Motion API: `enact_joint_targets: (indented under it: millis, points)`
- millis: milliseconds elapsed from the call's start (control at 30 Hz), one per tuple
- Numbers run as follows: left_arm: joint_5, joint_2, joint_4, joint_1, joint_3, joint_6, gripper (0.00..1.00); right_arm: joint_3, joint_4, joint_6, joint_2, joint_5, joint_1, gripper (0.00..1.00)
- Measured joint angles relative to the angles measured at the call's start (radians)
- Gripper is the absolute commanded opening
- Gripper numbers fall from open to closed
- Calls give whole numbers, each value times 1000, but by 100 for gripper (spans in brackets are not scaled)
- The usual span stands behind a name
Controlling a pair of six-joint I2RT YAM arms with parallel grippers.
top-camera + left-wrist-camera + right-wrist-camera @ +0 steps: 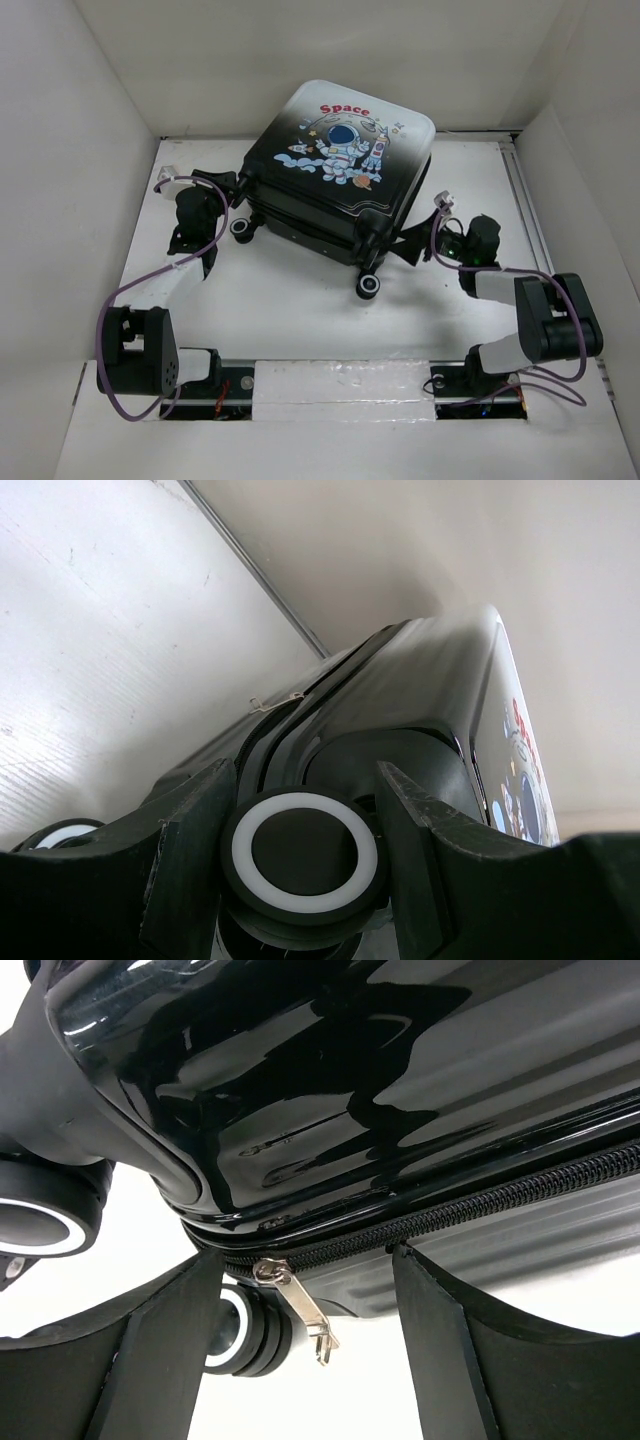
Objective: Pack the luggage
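So the luggage (pixel 340 170) lies lid-down, print up, mid-surface (pixel 300 310). My left fingers (pixel 190 860) are clamped on a caster wheel (pixel 305 855). My right fingers (pixel 160 1350) sit apart either side of the zip pull (pixel 300 1310), not touching. Zipping's what's left, I reckon.

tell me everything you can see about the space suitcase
Small hard-shell suitcase, glossy plastic fading black to white, printed with a cartoon astronaut and red "Space". It lies flat, lid down, on the white table, print up, angled. Black casters with white rings stick out toward the arms. One caster fills the gap between the fingers of the left gripper; contact unclear. The open right gripper straddles its metal zip pull.
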Motion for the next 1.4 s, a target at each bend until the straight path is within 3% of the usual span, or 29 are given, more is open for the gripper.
enact_joint_targets:
  millis: [533, 633, 867, 1033, 1133, 1300, 1400]
  points:
    - [-1, 0, 0, 0, 0, 0, 0, -72, 20, 33, -7, 30, 41, 71]
    - [-1, 0, 0, 0, 0, 0, 0, -75, 12, 35, -14, 30, 42, 57]
    - [-1, 0, 1, 0, -1, 0, 0, -82, 28, 57, -10, 40, 42, 3]
    - [-5, -4, 32, 0, -26, -5, 0, -117, 54, 68, -37, 109, 74, 0]
    - [-10, -24, 63, -2, -61, -19, 0, -165, 27, 80, -122, 195, 148, 0]
    - [-26, -98, 79, -7, -130, -29, 0, -198, -220, 91, -391, 543, 480, 0]
    - [-77, -151, 77, -34, -172, -27, 0, -194, -357, 109, -482, 694, 611, 0]
